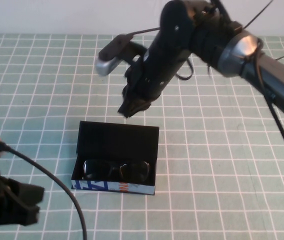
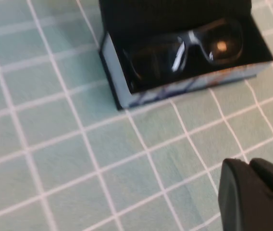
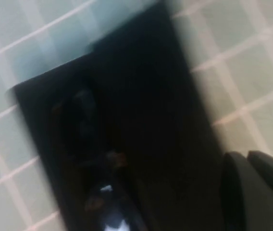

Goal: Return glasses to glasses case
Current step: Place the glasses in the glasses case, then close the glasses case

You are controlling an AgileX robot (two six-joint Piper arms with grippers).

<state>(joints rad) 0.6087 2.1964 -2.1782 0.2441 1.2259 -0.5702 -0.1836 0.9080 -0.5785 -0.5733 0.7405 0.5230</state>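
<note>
The black glasses case [image 1: 116,156] stands open in the middle of the table, its lid [image 1: 118,140] folded back behind it and its blue-and-white front toward me. The black glasses [image 1: 116,170] lie inside it, folded, lenses reflecting. In the left wrist view the case [image 2: 122,86] and glasses [image 2: 189,45] show ahead of my left gripper [image 2: 252,192]. My left gripper [image 1: 12,202] is shut and empty at the near left. My right gripper [image 1: 132,106] is shut and empty, hovering just above and behind the lid; its wrist view looks down on the dark case [image 3: 127,144].
A green mat with a white grid [image 1: 222,165] covers the table. A black cable [image 1: 57,185] runs from the left arm across the near left. The right arm [image 1: 242,55] reaches in from the far right.
</note>
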